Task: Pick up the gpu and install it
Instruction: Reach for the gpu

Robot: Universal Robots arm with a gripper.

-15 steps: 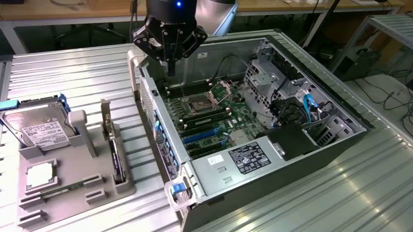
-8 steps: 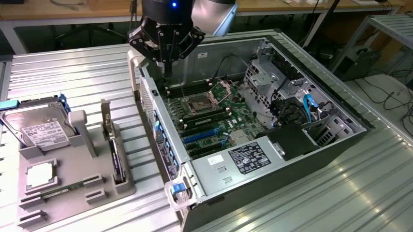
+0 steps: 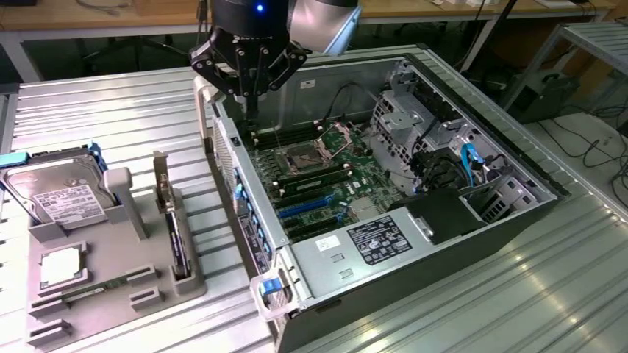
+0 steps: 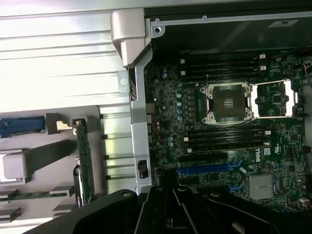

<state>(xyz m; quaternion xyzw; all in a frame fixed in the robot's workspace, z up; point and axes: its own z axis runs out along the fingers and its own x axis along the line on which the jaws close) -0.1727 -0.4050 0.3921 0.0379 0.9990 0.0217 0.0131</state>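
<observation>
The gpu (image 3: 176, 234) stands on its long edge in a slot of the grey holder (image 3: 129, 257) on the counter (image 3: 108, 110), at the exterior view's left, in the lower half of the frame. Its pale metal bracket (image 3: 160, 176) rises at the end further up the frame. The hard drive (image 3: 61, 195) sits in the same holder, nearer the frame's left edge. In the wrist view the gpu (image 4: 86, 168) shows as a narrow green-and-dark strip between the holder's posts, just outside the wall of the computer case (image 4: 139, 122).

It looks like a light, stiff, thin board — and a fragile one, with parts on its flat faces that a hard squeeze could harm. The free upper edge seems the best place to take hold, pinching the two faces near the middle of its length. A hold near one end would likely let it tilt, and the thin bracket offers little to grip.

The hand (image 3: 251, 99) is closed, its fingers drawn together to a point, and it grips nothing. It hangs at the top centre of the exterior frame, pointing down over the far corner of the open case, above the motherboard (image 3: 324, 176). The gpu lies well apart from it — lower in the frame and toward the exterior view's left, beyond the case wall, untouched in its slot.
</observation>
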